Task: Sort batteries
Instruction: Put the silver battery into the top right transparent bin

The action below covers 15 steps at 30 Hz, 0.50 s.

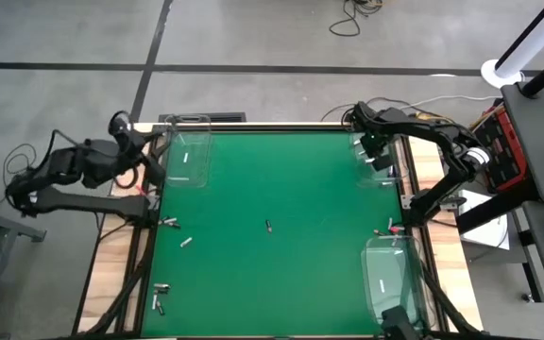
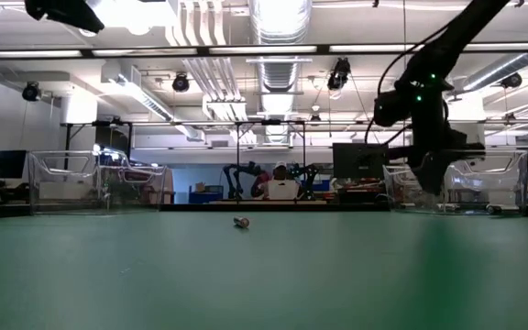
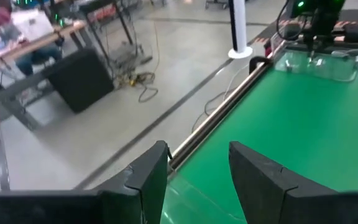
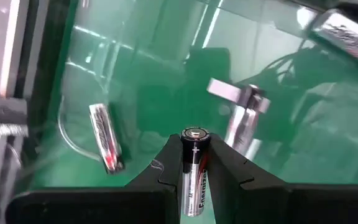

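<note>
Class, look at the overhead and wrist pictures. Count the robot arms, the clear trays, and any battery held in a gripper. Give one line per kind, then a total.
Robot arms: 2
Clear trays: 3
Held: 1, the battery in the right gripper
Total: 6
</note>
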{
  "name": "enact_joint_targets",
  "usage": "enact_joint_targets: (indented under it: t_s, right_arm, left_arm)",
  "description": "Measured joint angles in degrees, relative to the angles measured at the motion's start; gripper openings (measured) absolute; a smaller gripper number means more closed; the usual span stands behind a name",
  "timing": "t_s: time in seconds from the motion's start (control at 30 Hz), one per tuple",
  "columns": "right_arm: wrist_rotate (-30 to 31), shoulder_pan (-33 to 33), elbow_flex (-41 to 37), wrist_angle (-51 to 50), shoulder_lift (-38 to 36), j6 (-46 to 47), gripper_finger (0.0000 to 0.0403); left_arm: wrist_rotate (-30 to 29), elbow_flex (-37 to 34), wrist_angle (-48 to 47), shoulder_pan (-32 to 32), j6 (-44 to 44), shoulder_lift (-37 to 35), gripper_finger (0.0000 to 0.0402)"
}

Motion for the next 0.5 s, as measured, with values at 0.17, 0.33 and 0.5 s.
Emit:
enact_joint_targets:
  t_s: [0.17,0.33,0.5]
  right_arm:
    - [-0.1,-2.7,-2.1,3.5,0.0,-0.1,0.0039]
    - [-0.7,-4.6,-2.2,4.1,0.0,0.1,0.0039]
    - [-1.7,-4.6,-2.2,4.0,0.0,1.7,0.0048]
  left_arm:
    - [5.6,0.0,3.1,6.5,0.0,3.2,0.0153]
    - [7.2,0.1,5.1,8.5,0.3,5.8,0.0153]
    - [7.3,0.1,7.5,8.9,1.1,7.0,0.0153]
